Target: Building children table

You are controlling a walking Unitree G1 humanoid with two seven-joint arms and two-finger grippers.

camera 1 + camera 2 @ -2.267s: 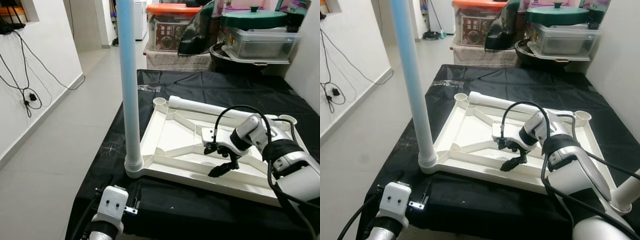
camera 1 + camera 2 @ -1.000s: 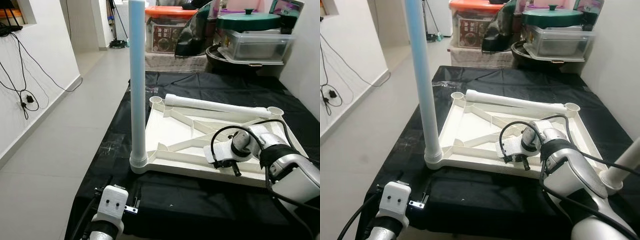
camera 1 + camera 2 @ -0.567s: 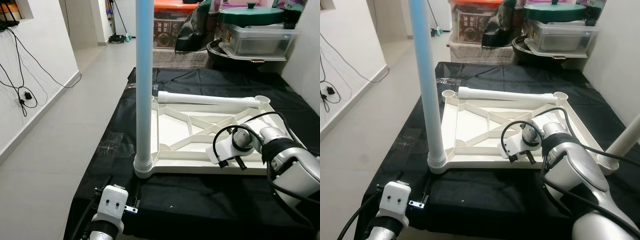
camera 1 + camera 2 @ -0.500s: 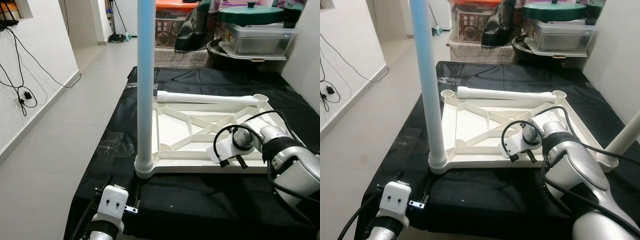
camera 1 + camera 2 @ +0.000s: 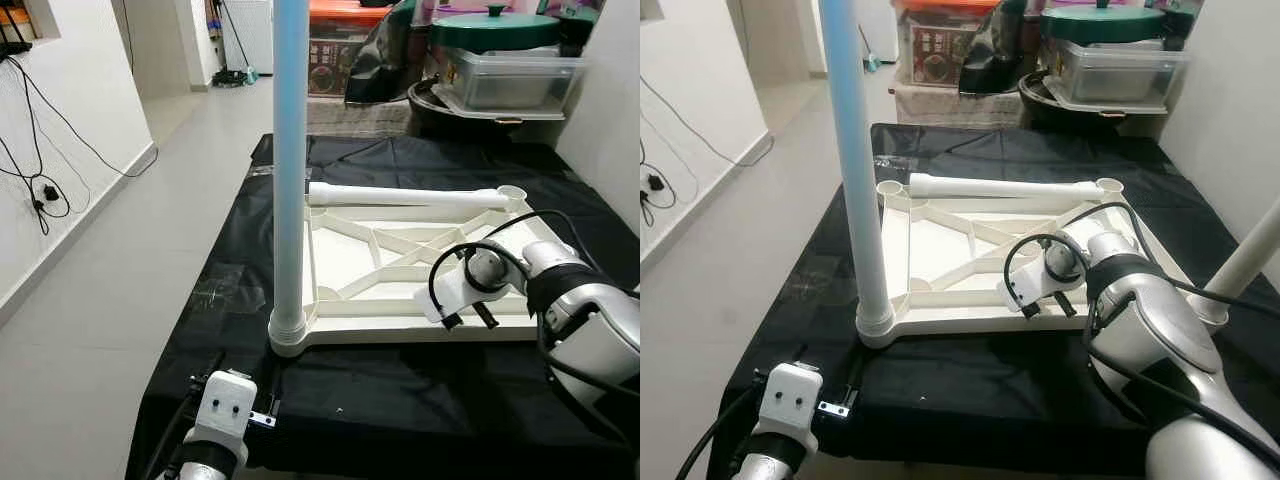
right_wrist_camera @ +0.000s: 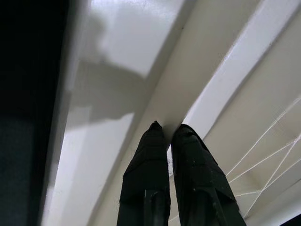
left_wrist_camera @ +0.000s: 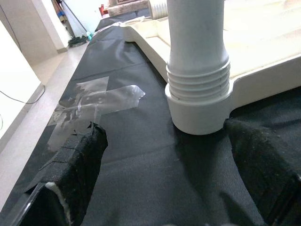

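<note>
Centrally, an upturned white table frame [image 5: 400, 280] lies flat on black cloth [image 5: 400, 400], one pale-blue leg [image 5: 290, 150] rising vertically at its lower-left corner. Right gripper [image 6: 167, 129] pinches a frame rib; left gripper [image 7: 164, 155] gapes wide.

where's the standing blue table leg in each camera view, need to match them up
Left eye view: the upright blue leg rises left of centre, from the table frame's near left corner.
Right eye view: the same leg, further left in the picture.
Left wrist view: its ribbed white base, close up between the left gripper's black fingers.
Right wrist view: frame ribs beyond the fingertips.
Shared landmark: the corner socket on the black cloth.
</note>
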